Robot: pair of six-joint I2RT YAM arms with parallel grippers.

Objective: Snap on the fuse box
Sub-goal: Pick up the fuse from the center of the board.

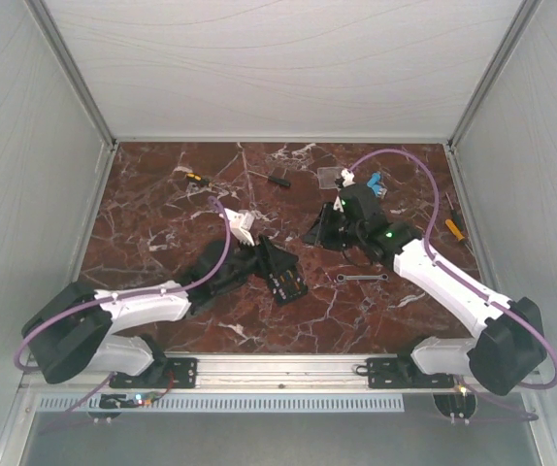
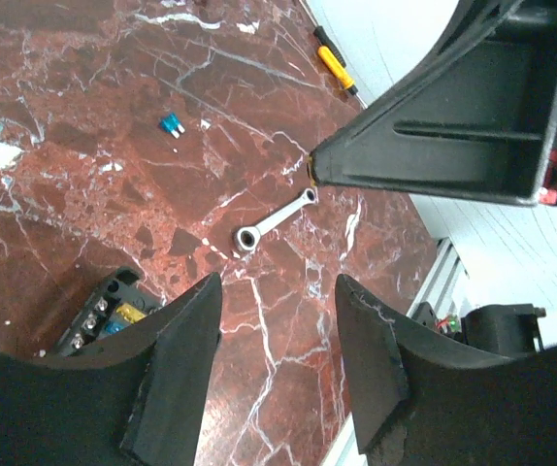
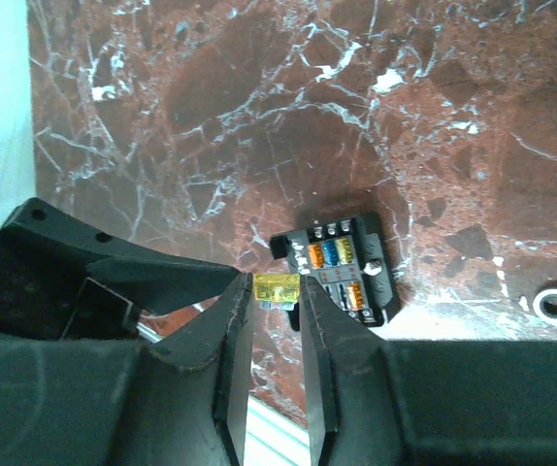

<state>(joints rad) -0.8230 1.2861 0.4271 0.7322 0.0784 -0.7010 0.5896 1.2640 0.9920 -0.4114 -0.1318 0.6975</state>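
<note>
Clamping a yellow fuse, the right end effector hung further back and to the right of the seemingly light, stiff fuse box; grip its sides.

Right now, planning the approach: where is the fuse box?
In the top view, the fuse box lies mid-table, beside the left gripper, left of the wrench.

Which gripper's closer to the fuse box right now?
Left. The left gripper is open right beside the fuse box, which lies just off one finger. The right gripper is farther off, further back on the table, pinching a yellow fuse.
</note>
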